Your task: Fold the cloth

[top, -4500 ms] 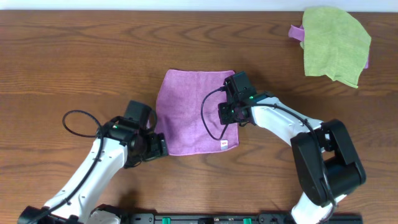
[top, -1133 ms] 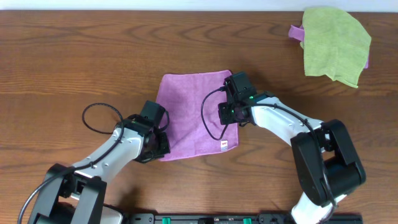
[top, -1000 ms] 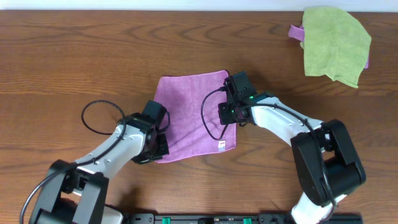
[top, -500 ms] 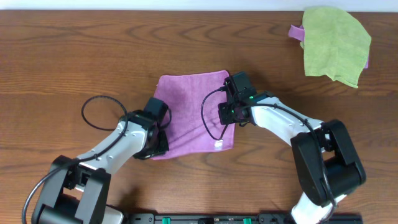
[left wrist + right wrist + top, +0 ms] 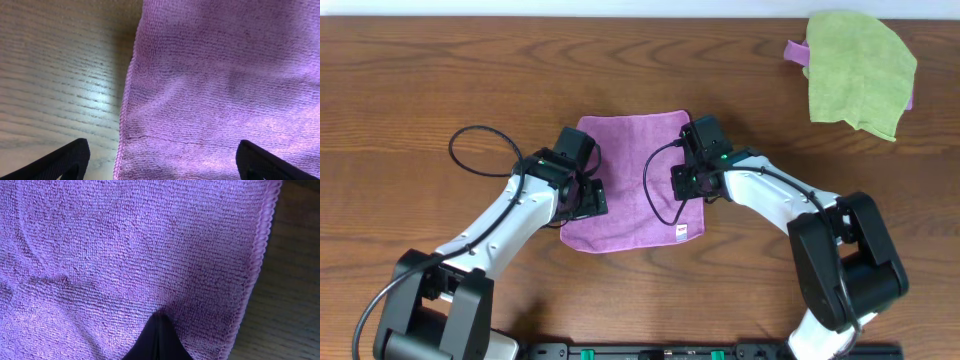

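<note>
Fingers, left gripper [image 5: 165, 165]: spread wide, empty, straddling the left hem
Fingers, right gripper [image 5: 157, 332]: pinched shut, tips pressing down near the right hem
Purple cloth [image 5: 630, 165]: flat on wooden table [image 5: 440, 90], between both arms
Tip: probably a hem pinch next, so go low, catch hem only, keep right pin firm

On the table [image 5: 420, 90], the cloth [image 5: 630, 185] lies flat; a second cloth [image 5: 860, 70] sits well to its right, nearer the far edge.
</note>
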Controlling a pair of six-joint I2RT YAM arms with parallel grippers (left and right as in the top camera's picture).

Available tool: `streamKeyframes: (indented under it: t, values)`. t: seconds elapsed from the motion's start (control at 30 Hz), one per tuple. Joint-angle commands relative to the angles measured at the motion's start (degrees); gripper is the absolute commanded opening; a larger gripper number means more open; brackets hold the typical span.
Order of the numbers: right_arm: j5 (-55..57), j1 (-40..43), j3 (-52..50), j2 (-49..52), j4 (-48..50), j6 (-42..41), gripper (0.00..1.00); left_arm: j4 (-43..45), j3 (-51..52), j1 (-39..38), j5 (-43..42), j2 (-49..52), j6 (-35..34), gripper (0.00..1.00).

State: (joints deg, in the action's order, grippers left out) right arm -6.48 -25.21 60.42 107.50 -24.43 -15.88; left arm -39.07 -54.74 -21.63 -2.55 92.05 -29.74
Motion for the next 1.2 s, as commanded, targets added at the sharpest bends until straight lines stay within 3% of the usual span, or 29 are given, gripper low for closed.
streamKeyframes:
  t: [0.0,0.1,0.13,0.23,0.3,0.4,0.9,1.17]
  values:
    - [4.79,-0.31,-2.54,3.08,-1.77,0.31,0.01,-1.01,-0.57,0.22,0.9,0.28,1.01,0.95]
    - [4.81,-0.31,-2.34,3.08,-1.7,0.31,0.01,-1.51,-0.57,0.22,0.92,0.28,1.01,0.96]
    - [4.79,-0.31,-2.34,3.08,-1.7,0.31,0.01,-1.05,-0.57,0.22,1.07,0.28,1.03,0.89]
    - [4.79,-0.31,-2.34,3.08,-1.75,0.31,0.01,1.7,-0.57,0.28,1.05,0.31,1.38,0.58]
    - [4.79,-0.31,-2.34,3.08,-1.77,0.31,0.01,4.33,-0.57,0.28,1.05,0.31,1.51,0.28]
    - [4.79,-0.31,-2.34,3.08,-1.75,0.31,0.01,9.27,-0.57,0.28,-0.76,0.31,3.52,0.06]
    - [4.74,-0.31,-2.34,3.08,-1.73,0.31,0.01,22.71,-1.01,6.49,-4.83,1.7,9.33,0.06]
    - [4.72,-0.31,-2.34,3.08,-1.77,0.28,0.01,18.56,-12.98,6.78,-6.73,12.02,13.22,0.06]
